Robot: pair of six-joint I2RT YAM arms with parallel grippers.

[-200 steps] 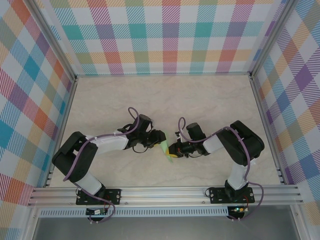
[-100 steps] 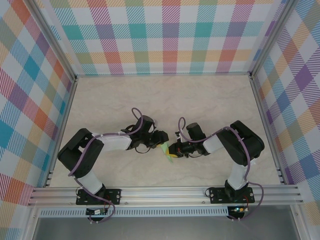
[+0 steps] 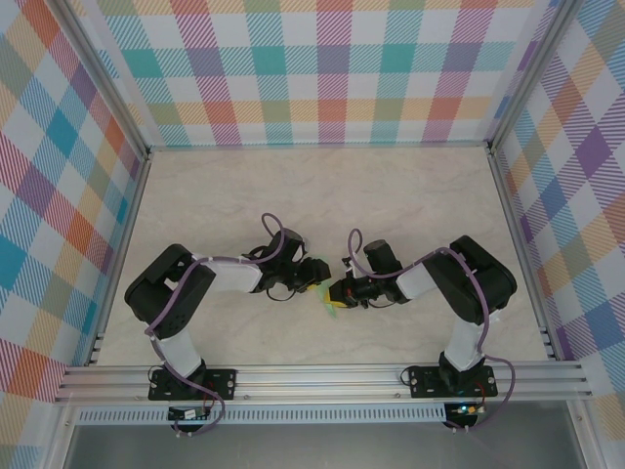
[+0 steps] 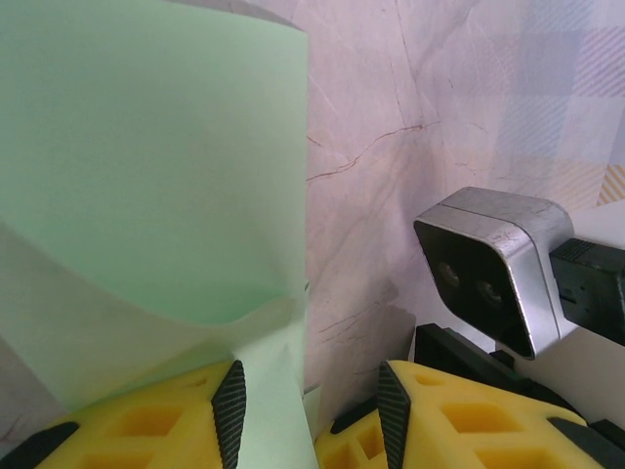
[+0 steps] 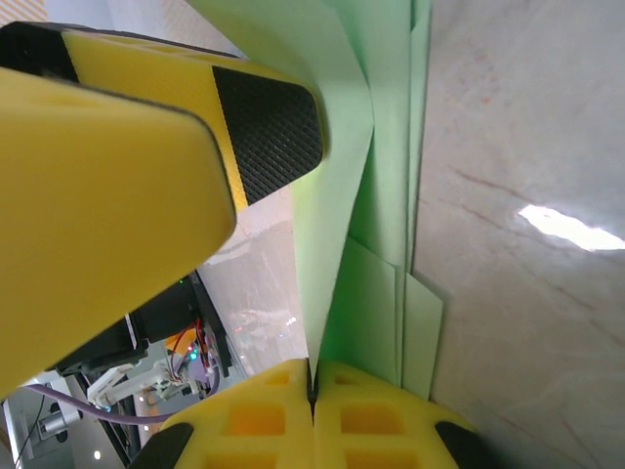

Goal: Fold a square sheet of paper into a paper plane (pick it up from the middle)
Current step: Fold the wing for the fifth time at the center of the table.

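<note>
Left arm [image 3: 229, 277] has tucked closer, left gripper [image 4: 308, 396] straddling folded paper [image 4: 146, 147].

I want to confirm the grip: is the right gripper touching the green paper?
Touching. In the right wrist view the right gripper has its fingers shut on the green paper, which rises from their seam.

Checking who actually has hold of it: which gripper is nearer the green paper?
Right. The right gripper is clamped on the green paper. The left gripper stands open, with the paper passing loosely between its fingers.
</note>
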